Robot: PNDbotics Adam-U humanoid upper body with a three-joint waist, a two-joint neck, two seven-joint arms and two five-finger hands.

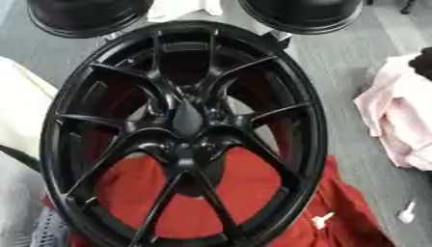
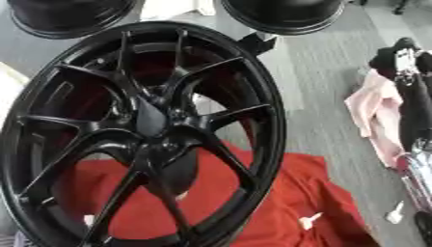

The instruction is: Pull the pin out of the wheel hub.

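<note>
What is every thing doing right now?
Black wheel: lying face up.
Pin: can't make it out.
Red cloth: spread under the wheel, crumpled.
Pink cloth: crumpled on the floor.
Right arm: at the right edge; hand unclear.
Left hand: not in view.

Left eye: you look down from head height, close on the black wheel (image 1: 182, 130), which fills most of the view.
Right eye: same downward look, set slightly to the right; wheel sits further left in view, its left rim cut off.
Facing: both face forward and down toward the grey floor (image 1: 346, 62).
Shared: you get the wheel, red cloth (image 1: 253, 193), two black rims at the top edge (image 2: 283, 14), and pink cloth (image 2: 371, 113) in both.
Right-only: an arm (image 2: 413, 111) along the right edge.
</note>
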